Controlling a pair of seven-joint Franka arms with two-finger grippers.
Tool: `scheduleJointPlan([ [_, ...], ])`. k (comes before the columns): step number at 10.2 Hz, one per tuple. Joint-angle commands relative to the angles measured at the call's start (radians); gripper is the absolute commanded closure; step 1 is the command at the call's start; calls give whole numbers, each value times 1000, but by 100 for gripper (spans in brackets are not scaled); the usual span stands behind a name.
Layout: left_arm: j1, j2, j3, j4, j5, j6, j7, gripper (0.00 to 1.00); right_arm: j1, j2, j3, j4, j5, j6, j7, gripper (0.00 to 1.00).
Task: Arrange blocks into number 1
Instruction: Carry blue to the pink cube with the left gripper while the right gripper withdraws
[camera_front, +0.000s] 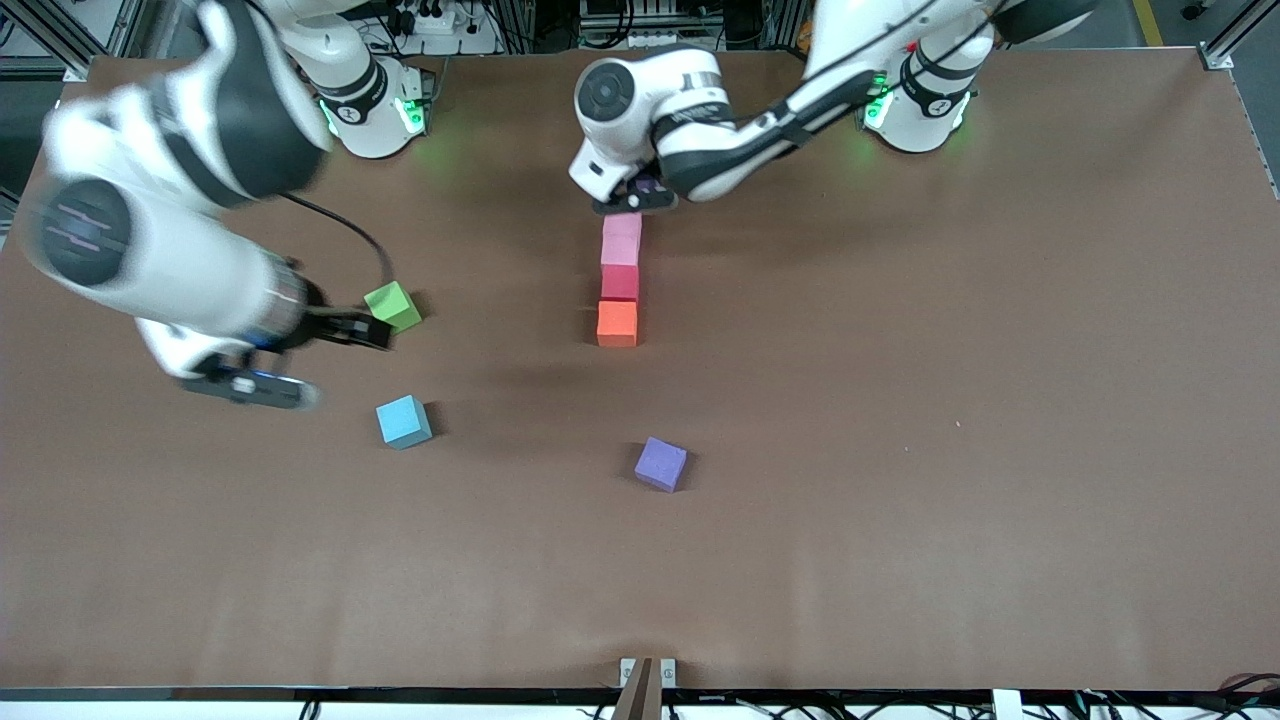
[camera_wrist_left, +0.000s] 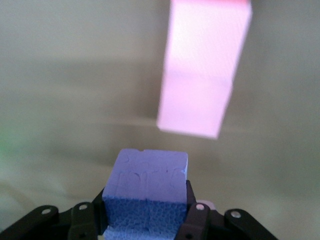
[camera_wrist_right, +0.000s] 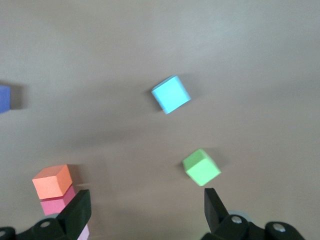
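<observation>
Right claw (camera_front: 335, 330) hangs with fingers spread wide and empty, just beside the green cube (camera_front: 393, 306); the light blue cube (camera_front: 404, 421) sits near it on the table (camera_front: 900, 450). Orange block (camera_front: 617, 323), red block (camera_front: 620, 283) and pink blocks (camera_front: 622, 240) form a touching line running up to the left claw (camera_front: 636, 200), which grips a purple block (camera_wrist_left: 147, 187) beside the line's pink end. Another purple block (camera_front: 661, 464) lies well apart.
</observation>
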Motion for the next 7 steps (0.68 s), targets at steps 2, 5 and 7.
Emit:
scheduleJointPlan([
  [2, -225, 9, 172, 22, -30, 76, -42, 100, -104, -103, 13, -31, -5, -13, -164, 0],
  [5, -254, 24, 205, 24, -25, 93, -40, 100, -155, -145, 11, -26, -6, -13, -268, 0],
  [7, -256, 31, 233, 24, -18, 115, -28, 100, -196, -205, 5, -8, -11, -12, -403, 0],
])
